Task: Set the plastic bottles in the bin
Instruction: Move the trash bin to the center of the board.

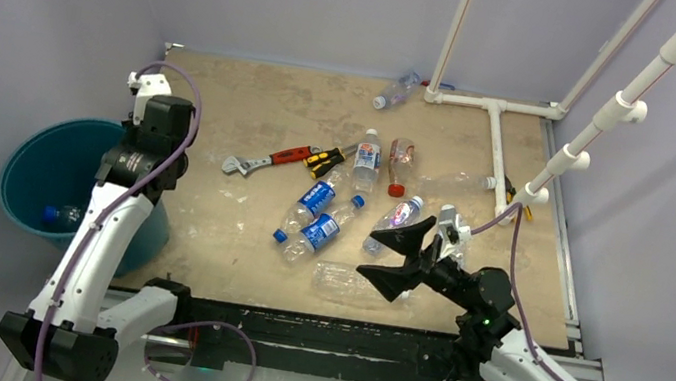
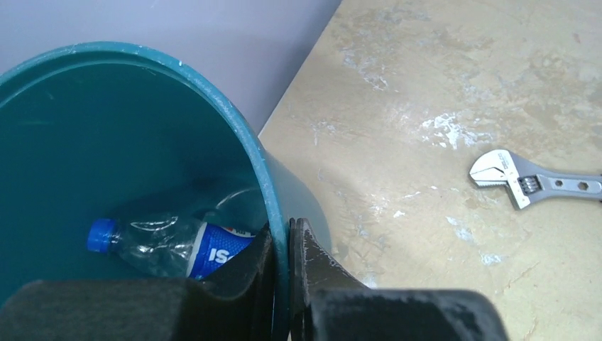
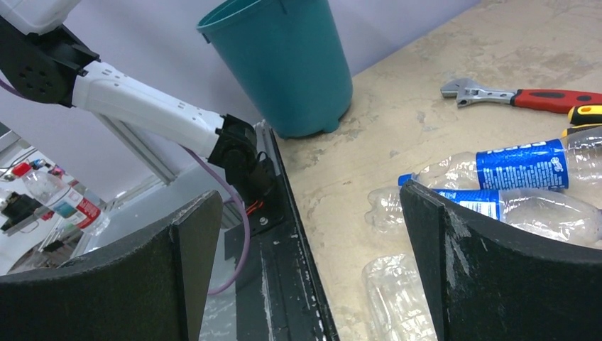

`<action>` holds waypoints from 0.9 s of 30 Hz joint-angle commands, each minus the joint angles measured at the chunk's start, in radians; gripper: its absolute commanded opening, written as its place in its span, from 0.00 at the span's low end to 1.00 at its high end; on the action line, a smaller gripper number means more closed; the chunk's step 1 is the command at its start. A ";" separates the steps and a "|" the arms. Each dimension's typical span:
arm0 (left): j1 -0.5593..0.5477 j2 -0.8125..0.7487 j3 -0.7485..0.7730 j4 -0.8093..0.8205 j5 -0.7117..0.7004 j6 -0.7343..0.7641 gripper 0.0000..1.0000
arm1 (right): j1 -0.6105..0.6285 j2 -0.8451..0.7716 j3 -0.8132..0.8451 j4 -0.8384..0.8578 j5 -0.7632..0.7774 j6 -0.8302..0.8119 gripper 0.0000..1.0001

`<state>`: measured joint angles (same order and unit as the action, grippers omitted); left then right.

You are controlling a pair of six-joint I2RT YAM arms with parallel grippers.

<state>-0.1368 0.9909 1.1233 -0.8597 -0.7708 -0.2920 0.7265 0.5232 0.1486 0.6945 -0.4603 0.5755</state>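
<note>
The teal bin (image 1: pixel 54 170) stands on the table's front left corner, and one blue-label bottle (image 2: pixel 170 245) lies inside it. My left gripper (image 2: pixel 282 241) is shut on the bin's rim (image 2: pixel 234 121), one finger inside and one outside. Several plastic bottles lie mid-table, among them two blue-label ones (image 1: pixel 320 218) and a clear label-less one (image 1: pixel 346 281) near the front edge. My right gripper (image 1: pixel 400 255) is open and empty high over the table near that clear bottle (image 3: pixel 397 298). The blue-label bottles (image 3: pixel 518 167) lie past its right finger. The bin (image 3: pixel 284 64) also shows in the right wrist view.
A red-handled wrench (image 1: pixel 262 161) and a yellow-black screwdriver (image 1: pixel 323 160) lie left of the bottles. A white pipe frame (image 1: pixel 498 144) stands at the back right. One bottle (image 1: pixel 396 90) lies by the back wall. The wrench (image 2: pixel 525 181) shows in the left wrist view.
</note>
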 commanded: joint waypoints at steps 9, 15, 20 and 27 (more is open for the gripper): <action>-0.039 0.091 0.294 0.127 0.071 0.107 0.00 | 0.001 0.028 0.005 -0.004 0.017 -0.020 0.99; -0.285 0.292 0.403 0.247 -0.090 0.206 0.00 | 0.001 0.031 0.031 -0.052 0.028 -0.036 0.99; -0.328 0.454 0.526 0.431 -0.105 0.378 0.00 | 0.001 0.015 0.034 -0.108 0.046 -0.046 0.99; -0.340 0.667 0.658 0.608 0.061 0.499 0.00 | 0.001 0.039 0.033 -0.109 0.070 -0.055 0.99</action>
<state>-0.4717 1.6184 1.6806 -0.4614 -0.7502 0.0460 0.7265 0.5484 0.1471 0.5827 -0.4240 0.5449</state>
